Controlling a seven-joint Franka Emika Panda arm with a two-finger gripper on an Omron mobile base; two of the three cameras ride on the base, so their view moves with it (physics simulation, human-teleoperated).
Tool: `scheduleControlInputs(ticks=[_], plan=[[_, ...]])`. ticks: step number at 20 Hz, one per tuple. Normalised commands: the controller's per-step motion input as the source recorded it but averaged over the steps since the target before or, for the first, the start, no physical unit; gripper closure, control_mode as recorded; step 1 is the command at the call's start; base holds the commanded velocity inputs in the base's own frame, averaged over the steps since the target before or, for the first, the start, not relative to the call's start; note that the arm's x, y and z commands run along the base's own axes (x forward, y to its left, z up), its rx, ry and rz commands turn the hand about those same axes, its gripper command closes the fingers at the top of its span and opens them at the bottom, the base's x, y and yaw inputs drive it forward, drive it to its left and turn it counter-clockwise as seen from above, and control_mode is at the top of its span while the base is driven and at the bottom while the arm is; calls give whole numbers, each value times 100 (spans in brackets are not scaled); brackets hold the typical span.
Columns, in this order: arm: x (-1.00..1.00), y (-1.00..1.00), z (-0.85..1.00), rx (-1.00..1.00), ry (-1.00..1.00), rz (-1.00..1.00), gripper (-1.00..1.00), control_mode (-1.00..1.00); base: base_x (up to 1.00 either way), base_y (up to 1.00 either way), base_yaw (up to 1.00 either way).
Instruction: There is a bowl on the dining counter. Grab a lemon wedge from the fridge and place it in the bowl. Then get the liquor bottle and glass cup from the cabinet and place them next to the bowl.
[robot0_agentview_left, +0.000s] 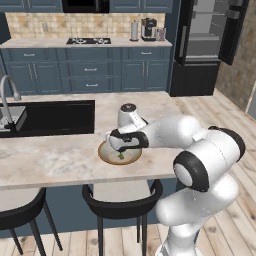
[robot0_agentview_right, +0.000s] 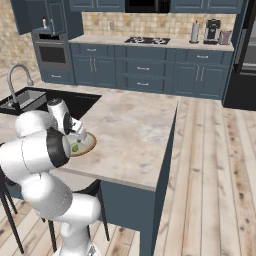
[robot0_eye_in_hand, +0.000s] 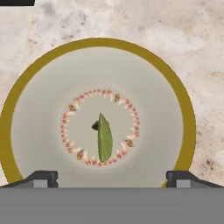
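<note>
The gripper (robot0_eye_in_hand: 111, 177) is held directly above the bowl (robot0_eye_in_hand: 30, 87) on the dining counter (robot0_agentview_left: 55, 160), jaws spread wide and empty. The lemon wedge (robot0_eye_in_hand: 104, 138) (greenish in this rendering) lies at the bowl's centre, just below the fingertips (robot0_eye_in_hand: 43, 177). The first step is judged complete. Retrieval of the liquor bottle and glass cup from the cabinet remains.
</note>
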Motion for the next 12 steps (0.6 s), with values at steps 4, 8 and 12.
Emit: scheduleControlInputs(ticks=[4,8,12], plan=[[-55,-33,67,0,-28,0,-100,-100,0,0,0],[-69,-40,71,0,-40,0,-100,-100,0,0,0],[-80,-39,78,0,-48,0,-100,-100,0,0,0]])
